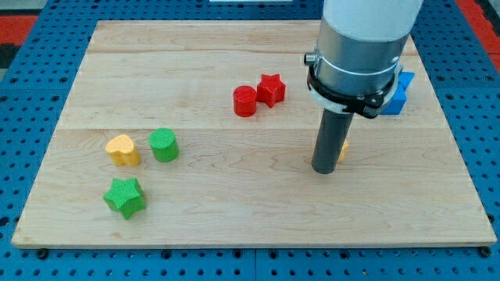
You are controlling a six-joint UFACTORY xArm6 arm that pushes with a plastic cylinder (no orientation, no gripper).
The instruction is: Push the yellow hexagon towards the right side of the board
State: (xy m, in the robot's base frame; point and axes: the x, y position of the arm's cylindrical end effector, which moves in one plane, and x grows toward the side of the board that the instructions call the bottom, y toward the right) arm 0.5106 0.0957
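My tip (326,169) rests on the pale wooden board (234,211) over blue pegboard (31,94).

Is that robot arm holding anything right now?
Nothing is held. My tip is a bare rod resting on the board, directly left of a yellow block it mostly hides; contact cannot be told.

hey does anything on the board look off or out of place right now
Nothing looks damaged or spilled. One oddity: the yellow hexagon is almost wholly hidden behind my tip, only a sliver showing. The blue block sits at the board's right edge, partly hidden by the arm.
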